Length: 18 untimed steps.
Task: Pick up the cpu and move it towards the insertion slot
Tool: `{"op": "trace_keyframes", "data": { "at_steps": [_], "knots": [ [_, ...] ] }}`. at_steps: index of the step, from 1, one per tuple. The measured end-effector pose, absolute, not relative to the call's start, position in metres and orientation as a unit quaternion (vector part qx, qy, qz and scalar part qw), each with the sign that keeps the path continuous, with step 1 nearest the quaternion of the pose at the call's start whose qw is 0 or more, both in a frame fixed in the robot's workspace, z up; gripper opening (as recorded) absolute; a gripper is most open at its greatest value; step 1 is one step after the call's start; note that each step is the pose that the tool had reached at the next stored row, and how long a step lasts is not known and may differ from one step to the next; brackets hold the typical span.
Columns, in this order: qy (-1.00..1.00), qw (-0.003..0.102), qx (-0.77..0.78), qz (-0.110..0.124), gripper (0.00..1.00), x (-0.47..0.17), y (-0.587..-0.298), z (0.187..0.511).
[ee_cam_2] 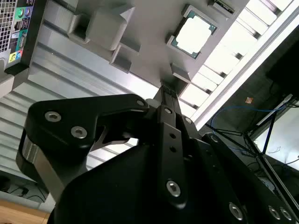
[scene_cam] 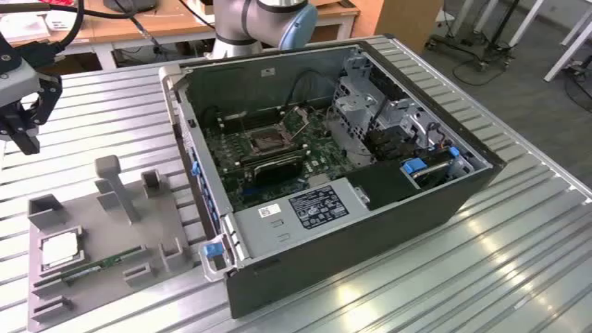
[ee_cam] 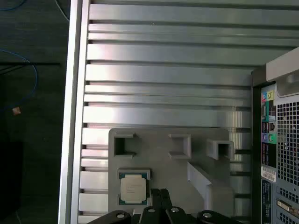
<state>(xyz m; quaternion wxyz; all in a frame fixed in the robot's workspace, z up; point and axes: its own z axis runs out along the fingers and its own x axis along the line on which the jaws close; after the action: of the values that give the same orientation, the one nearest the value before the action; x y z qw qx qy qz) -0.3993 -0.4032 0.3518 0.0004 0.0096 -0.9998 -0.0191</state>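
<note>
One grey holder tray [scene_cam: 93,229] is lying on the ribbed metal table [scene_cam: 518,263], and everything here is being placed from it. One cpu [scene_cam: 57,250] is resting flat in a shallow recess of the tray, silvery top up; it is also showing in both wrist views [ee_cam_2: 193,35] [ee_cam: 133,187]. One green memory stick [scene_cam: 100,266] is lying in a groove of the tray just beside the cpu.

One gripper [scene_cam: 28,139] is hanging over the tray, well clear of the cpu. In the first wrist view its fingertips [ee_cam: 159,192] are pressing together and gripping nothing.

One open computer case [scene_cam: 370,229] is sitting just beside the tray. One insertion slot [scene_cam: 266,142] is lying inside it on the green board, well apart from the tray. Several upright blocks on the tray, and then the case wall, are standing between the cpu and that slot.
</note>
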Motion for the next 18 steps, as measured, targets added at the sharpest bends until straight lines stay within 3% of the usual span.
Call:
{"op": "trace_keyframes", "data": {
  "at_steps": [18],
  "knots": [
    [-1.0,0.0,0.01,-0.019,0.11,-0.4074,-0.4034,0.3516]
  ]
}}
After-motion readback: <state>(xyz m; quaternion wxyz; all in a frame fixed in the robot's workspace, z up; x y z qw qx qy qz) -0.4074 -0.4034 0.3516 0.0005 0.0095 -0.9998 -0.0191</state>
